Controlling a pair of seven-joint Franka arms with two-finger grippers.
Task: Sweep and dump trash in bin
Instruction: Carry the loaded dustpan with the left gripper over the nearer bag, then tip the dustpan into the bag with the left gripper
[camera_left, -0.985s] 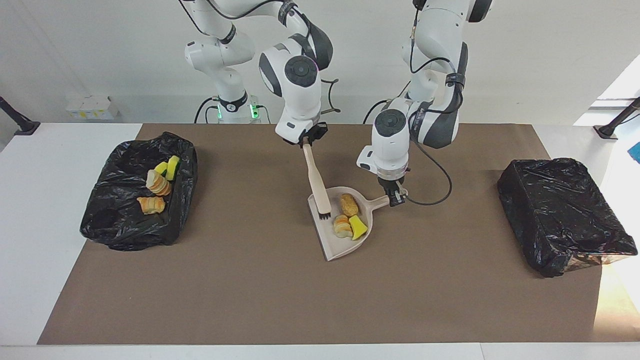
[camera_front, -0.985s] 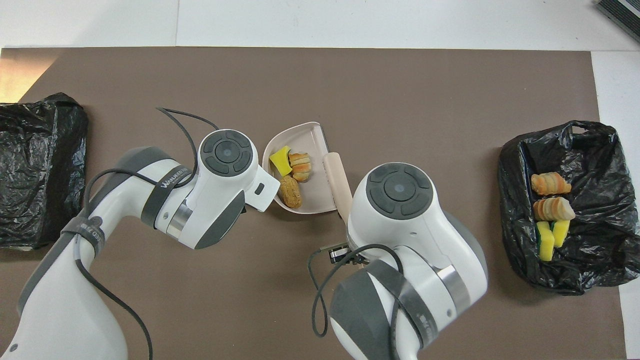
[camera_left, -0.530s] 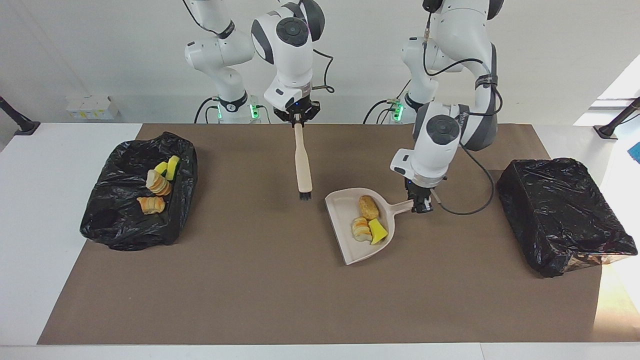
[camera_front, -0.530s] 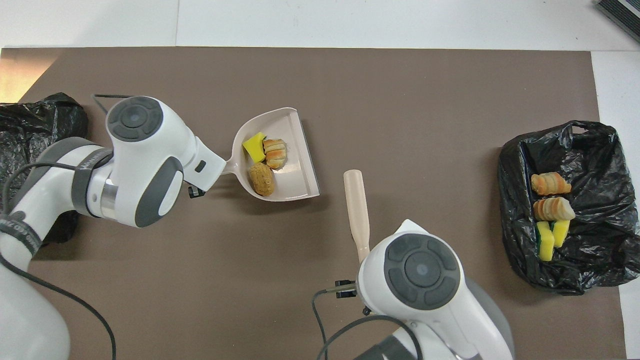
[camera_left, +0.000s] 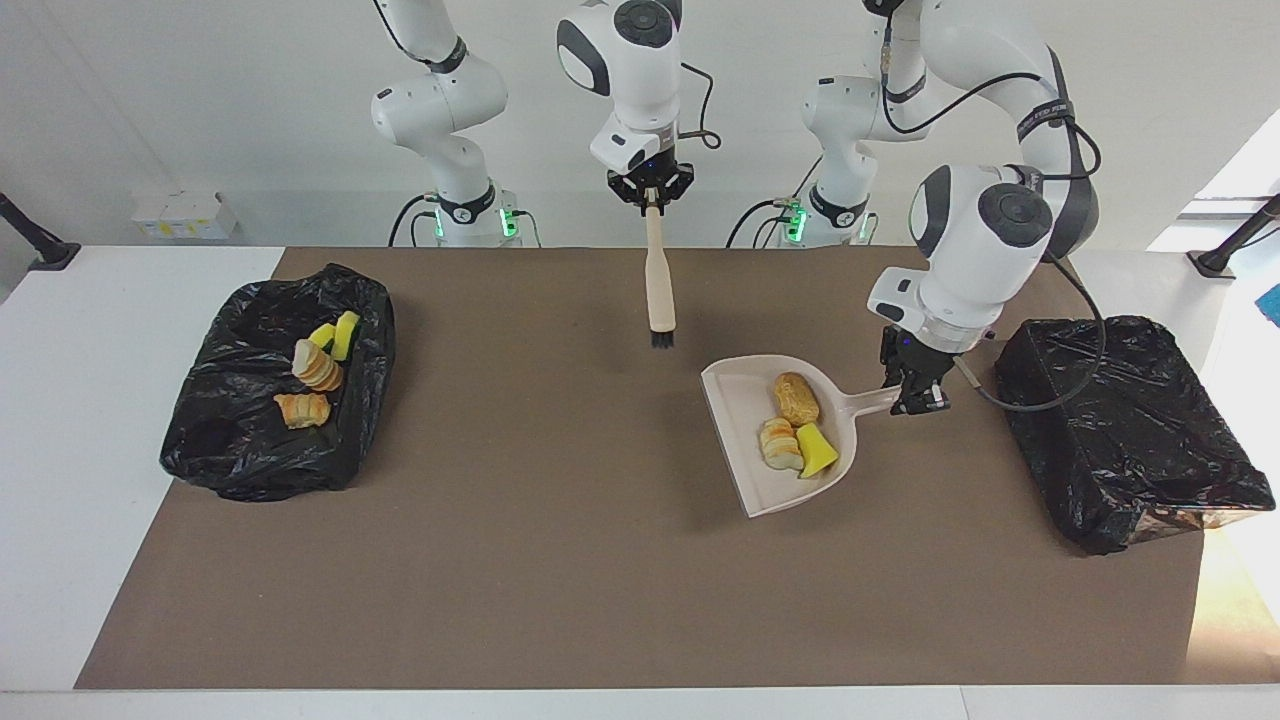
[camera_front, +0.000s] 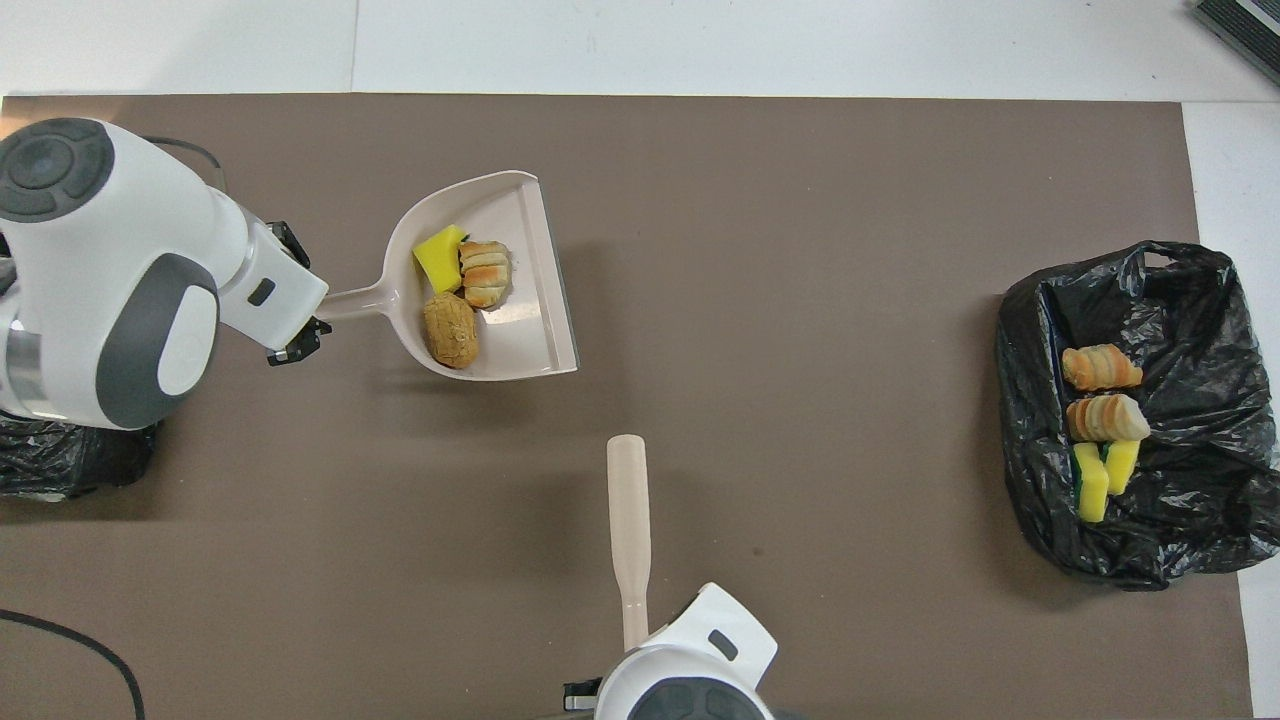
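Right end effector (camera_left: 651, 199) clenched on brush (camera_left: 659, 280) handle, bristles down, above the mat. Left end effector (camera_left: 912, 393) grasps dustpan (camera_left: 745, 455) handle; three trash pieces (camera_left: 797, 432) inside, raised beside covered bin (camera_left: 1130, 430).

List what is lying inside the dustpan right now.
Three pieces lie in the dustpan: a brown roll, a striped roll and a yellow wedge. Anything under them is covered. The left hand holds the dustpan's handle.
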